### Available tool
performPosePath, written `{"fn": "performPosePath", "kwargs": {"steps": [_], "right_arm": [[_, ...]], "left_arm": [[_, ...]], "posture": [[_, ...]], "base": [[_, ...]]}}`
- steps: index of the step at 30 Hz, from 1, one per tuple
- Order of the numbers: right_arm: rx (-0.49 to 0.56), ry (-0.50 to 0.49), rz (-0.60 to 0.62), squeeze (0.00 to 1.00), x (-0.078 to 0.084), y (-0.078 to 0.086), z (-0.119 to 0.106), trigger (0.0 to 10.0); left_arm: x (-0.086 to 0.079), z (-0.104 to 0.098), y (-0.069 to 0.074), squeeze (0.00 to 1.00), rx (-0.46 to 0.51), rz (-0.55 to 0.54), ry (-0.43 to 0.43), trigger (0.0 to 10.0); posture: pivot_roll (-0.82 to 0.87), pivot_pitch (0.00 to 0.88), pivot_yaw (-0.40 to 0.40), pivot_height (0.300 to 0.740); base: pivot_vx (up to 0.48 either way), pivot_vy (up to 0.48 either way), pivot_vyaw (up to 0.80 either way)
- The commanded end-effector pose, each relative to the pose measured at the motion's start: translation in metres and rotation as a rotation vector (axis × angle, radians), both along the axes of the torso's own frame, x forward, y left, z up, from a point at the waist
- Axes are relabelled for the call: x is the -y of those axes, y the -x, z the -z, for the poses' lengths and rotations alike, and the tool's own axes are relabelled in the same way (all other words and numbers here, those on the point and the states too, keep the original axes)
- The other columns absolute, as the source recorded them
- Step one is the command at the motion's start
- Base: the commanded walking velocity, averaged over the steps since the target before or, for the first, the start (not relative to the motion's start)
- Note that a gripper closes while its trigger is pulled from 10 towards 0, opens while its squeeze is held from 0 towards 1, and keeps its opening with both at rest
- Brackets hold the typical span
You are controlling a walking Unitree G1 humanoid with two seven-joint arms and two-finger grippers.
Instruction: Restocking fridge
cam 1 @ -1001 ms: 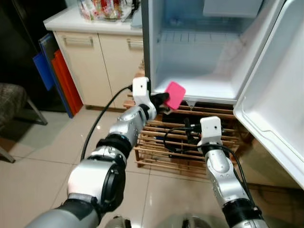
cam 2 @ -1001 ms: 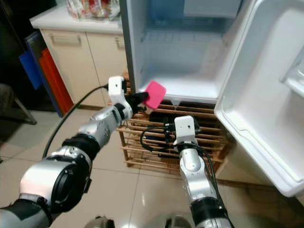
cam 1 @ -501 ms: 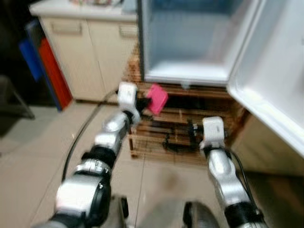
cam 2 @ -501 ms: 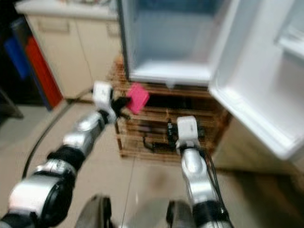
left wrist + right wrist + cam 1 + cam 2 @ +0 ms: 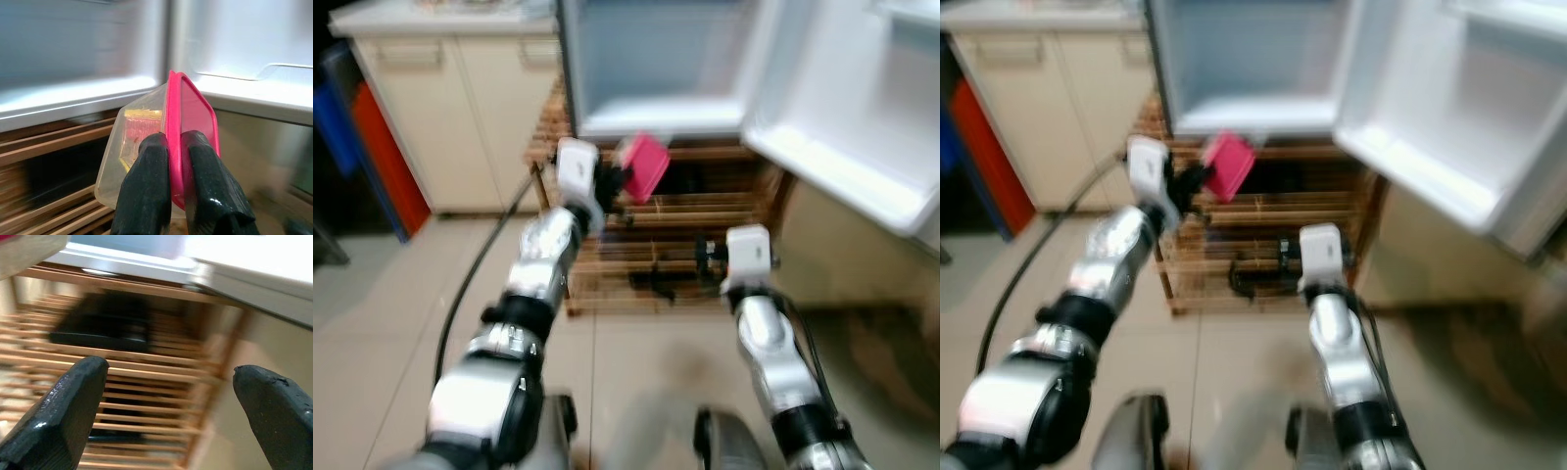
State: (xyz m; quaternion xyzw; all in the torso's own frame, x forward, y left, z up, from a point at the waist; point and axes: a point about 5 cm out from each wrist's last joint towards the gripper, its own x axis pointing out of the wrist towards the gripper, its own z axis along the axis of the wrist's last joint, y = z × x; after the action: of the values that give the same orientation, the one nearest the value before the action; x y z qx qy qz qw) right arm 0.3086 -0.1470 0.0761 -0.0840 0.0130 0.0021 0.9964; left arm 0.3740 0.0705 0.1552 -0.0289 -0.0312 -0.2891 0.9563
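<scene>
Left gripper point(image 5: 168, 147) pinching pink-lidded container point(image 5: 161, 132), just below the open fridge point(image 5: 656, 69).
Right gripper point(image 5: 171, 396) fingers spread, facing wooden rack point(image 5: 705, 211); views blurred, contents possibly food.

One pink-lidded clear container point(image 5: 161, 147). One open fridge point(image 5: 646, 69) with one door point(image 5: 842, 108). One slatted wooden rack point(image 5: 705, 225). One cream cabinet point(image 5: 460, 108) with two handles visible. Two silver arms, two grippers: left gripper point(image 5: 171, 147), right gripper point(image 5: 171, 377). One black object point(image 5: 102, 328) on the rack, blurred.
</scene>
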Motion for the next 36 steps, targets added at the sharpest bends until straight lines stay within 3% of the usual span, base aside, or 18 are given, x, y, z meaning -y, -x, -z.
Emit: {"fn": "performPosePath", "kwargs": {"steps": [1, 19, 27, 36], "right_arm": [[0.057, 0.013, -0.053, 0.12, -0.015, -0.006, -0.011, 10.0], [0.07, -0.015, -0.083, 0.12, -0.02, -0.006, -0.013, 10.0], [0.092, -0.021, -0.126, 0.15, -0.024, -0.005, -0.016, 10.0], [0.094, -0.017, -0.123, 0.15, -0.025, -0.003, -0.016, 10.0]], "left_arm": [[-0.013, -0.015, -0.006, 0.0, 0.061, -0.037, -0.007, 10.0], [-0.014, -0.047, -0.011, 0.0, 0.159, -0.083, 0.031, 10.0], [0.01, -0.062, -0.013, 0.0, 0.186, -0.02, 0.004, 10.0], [0.039, -0.055, -0.009, 0.0, 0.147, 0.06, -0.033, 10.0]], "posture": [[-0.09, 0.0, 0.017, 0.611], [-0.09, 0.0, 0.023, 0.611], [-0.09, 0.0, 0.026, 0.611], [-0.1, 0.0, 0.039, 0.611]], "base": [[0.39, 0.277, 0.0], [0.394, 0.275, 0.0], [0.426, 0.104, 0.08], [0.476, 0.0, 0.57]]}}
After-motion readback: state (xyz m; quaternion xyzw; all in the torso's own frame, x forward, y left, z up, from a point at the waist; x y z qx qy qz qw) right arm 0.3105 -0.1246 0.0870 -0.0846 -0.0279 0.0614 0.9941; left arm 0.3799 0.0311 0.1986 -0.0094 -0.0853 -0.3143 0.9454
